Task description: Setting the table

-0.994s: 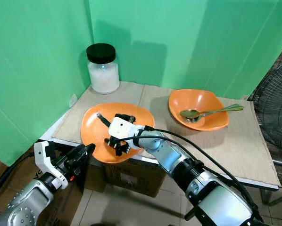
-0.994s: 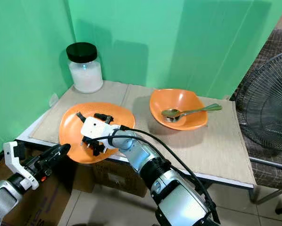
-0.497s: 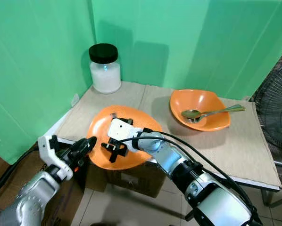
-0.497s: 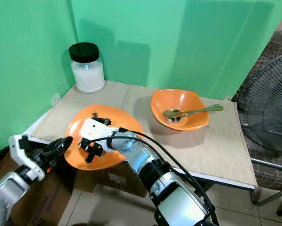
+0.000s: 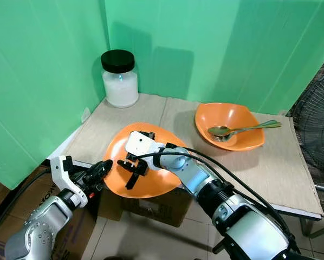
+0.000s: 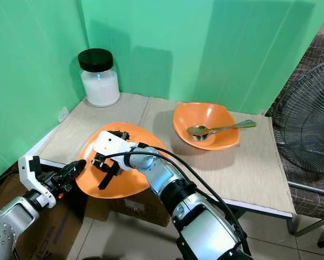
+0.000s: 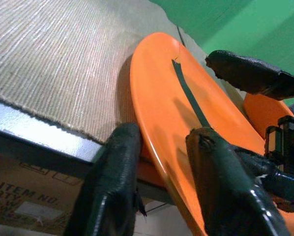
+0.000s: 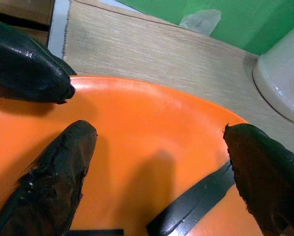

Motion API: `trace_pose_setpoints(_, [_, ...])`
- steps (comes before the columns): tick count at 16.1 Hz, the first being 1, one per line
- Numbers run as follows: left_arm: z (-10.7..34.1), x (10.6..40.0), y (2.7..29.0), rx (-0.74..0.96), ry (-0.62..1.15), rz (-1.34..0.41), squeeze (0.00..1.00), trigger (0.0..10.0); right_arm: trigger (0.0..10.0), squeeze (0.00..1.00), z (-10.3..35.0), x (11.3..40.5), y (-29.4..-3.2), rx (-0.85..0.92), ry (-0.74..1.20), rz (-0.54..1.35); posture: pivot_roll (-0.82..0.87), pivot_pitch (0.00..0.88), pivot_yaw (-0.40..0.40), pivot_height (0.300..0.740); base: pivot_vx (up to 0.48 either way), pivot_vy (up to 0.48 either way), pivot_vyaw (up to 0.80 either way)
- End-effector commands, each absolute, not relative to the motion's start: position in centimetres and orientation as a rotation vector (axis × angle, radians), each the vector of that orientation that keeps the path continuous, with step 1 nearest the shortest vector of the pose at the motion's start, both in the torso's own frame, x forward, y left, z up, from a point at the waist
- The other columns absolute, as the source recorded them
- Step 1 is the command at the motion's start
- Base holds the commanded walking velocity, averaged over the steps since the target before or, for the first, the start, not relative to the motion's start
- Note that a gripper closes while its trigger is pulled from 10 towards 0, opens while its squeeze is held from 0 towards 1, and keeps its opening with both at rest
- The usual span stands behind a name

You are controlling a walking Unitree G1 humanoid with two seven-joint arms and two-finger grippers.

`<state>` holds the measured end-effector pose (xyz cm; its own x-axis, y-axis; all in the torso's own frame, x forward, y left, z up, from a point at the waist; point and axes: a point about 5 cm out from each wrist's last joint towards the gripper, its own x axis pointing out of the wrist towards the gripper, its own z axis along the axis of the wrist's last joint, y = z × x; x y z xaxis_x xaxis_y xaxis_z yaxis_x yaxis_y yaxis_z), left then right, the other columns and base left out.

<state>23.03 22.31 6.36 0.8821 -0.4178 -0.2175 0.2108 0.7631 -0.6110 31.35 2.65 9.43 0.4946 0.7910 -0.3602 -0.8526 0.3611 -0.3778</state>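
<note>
An orange plate [image 5: 154, 176] lies tilted at the table's front left, overhanging the front edge, with a black strip [image 8: 189, 209] on its face. My right gripper [image 5: 136, 160] is open, its fingers [image 8: 56, 172] spread wide and resting on the plate's inner face. My left gripper [image 5: 101, 169] is at the plate's left rim. In the left wrist view its fingers [image 7: 120, 182] straddle the rim [image 7: 142, 113], one under and one over, with a gap still showing. An orange bowl [image 5: 232, 116] holding a metal spoon [image 5: 243, 129] sits at the back right.
A white-filled jar [image 5: 120, 78] with a black lid stands in the back left corner. Green walls close off the back and left. A fan [image 5: 319, 124] stands to the right. A cardboard box [image 5: 151, 206] sits under the beige-matted table [image 5: 281, 168].
My left gripper lowered slightly at the plate's left rim and now straddles it. The right gripper dragged the plate toward the front edge, and it now overhangs and tilts more.
</note>
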Motion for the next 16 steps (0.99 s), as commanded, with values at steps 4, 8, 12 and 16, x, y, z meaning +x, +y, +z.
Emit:
trace_pose_setpoints(4, [5.7, 22.6, 22.5, -0.633, 0.427, -0.355, 0.00, 0.0, 10.0, 0.00, 10.6, 32.2, 2.5, -0.556, 0.085, 1.036, 0.14, 0.000, -0.029, 0.740, 0.000, 0.000, 0.00])
trace_pose_setpoints(8, [5.5, 22.1, 22.3, -0.660, 0.480, -0.386, 0.00, 0.0, 10.0, 0.00, 11.6, 32.7, 2.0, -0.534, 0.057, 1.026, 0.14, 0.000, -0.028, 0.740, 0.000, 0.000, 0.00])
trace_pose_setpoints(12, [5.3, 22.4, 22.8, -0.685, 0.495, -0.314, 0.00, 0.0, 10.0, 0.00, 12.8, 33.0, 1.7, -0.488, 0.017, 1.019, 0.13, 0.000, -0.019, 0.740, 0.000, 0.000, 0.00])
trace_pose_setpoints(16, [5.3, 22.8, 23.2, -0.690, 0.490, -0.278, 0.00, 0.0, 10.0, 0.00, 13.2, 33.0, 1.7, -0.462, 0.000, 1.010, 0.13, 0.000, -0.015, 0.740, 0.000, 0.000, 0.00])
